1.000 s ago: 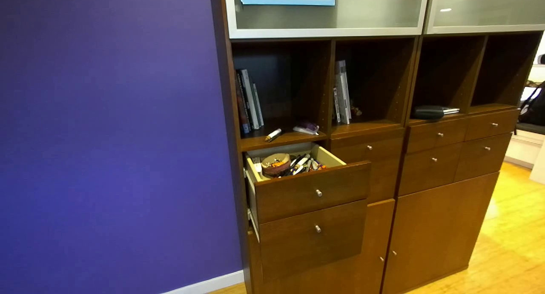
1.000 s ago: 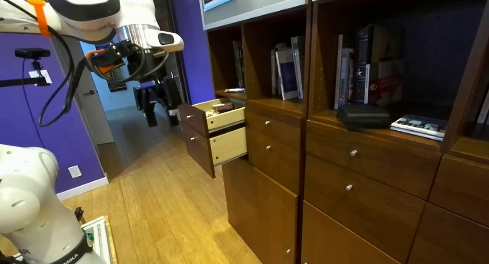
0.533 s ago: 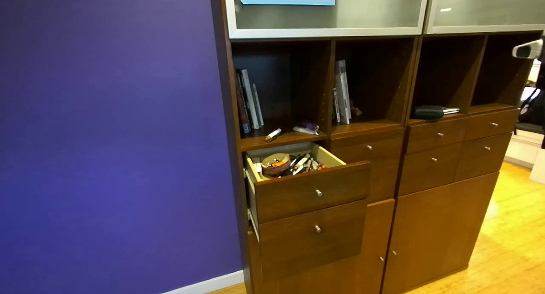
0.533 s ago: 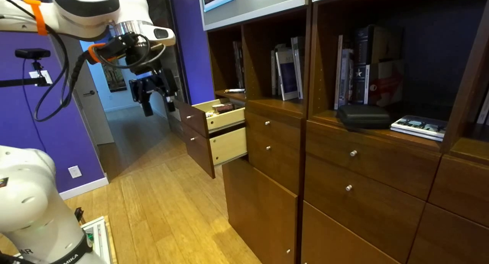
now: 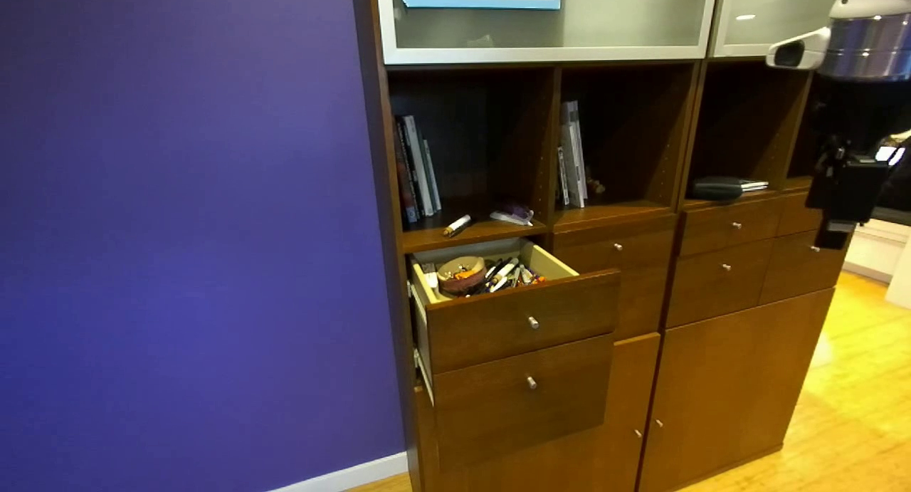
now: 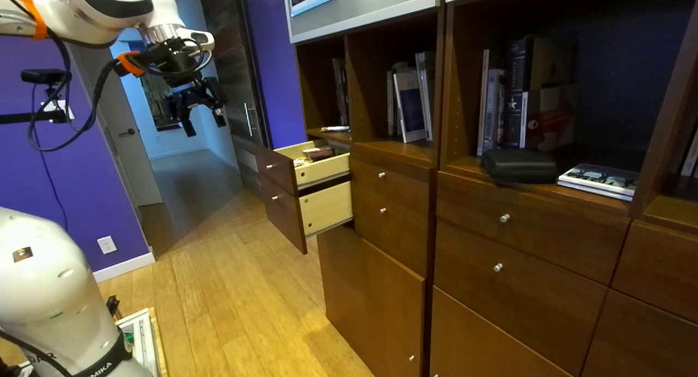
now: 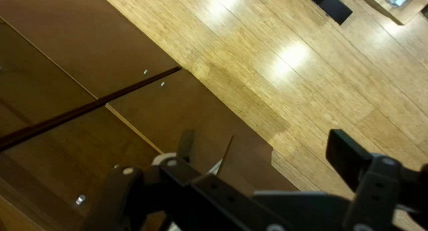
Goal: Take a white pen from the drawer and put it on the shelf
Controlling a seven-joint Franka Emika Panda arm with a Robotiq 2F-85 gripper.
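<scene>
The drawer (image 5: 491, 339) is pulled open in both exterior views and also shows from the side (image 6: 279, 172). It holds a jumble of pens and a round container (image 5: 462, 277); a white pen (image 5: 504, 272) lies among them. The shelf (image 5: 491, 230) is the dark compartment right above, with books (image 5: 420, 168) leaning at its left; it also shows here (image 6: 322, 93). A white pen-like marker (image 5: 457, 226) lies at its front edge. My gripper (image 6: 205, 125) is open and empty, in the air away from the drawer. Its fingers stand wide apart in the wrist view (image 7: 265, 147).
A lower drawer (image 5: 523, 399) is also pulled out below. A purple and white object (image 5: 514, 214) sits on the shelf's right. Neighbouring compartments hold books (image 6: 410, 101) and a black case (image 6: 518, 165). A glass-fronted cabinet (image 5: 548, 53) is above. A purple wall (image 5: 192, 228) stands at the left.
The arm has come into an exterior view from its right edge. In an exterior view the gripper has risen and moved left, still open. The drawer and its contents have not moved.
</scene>
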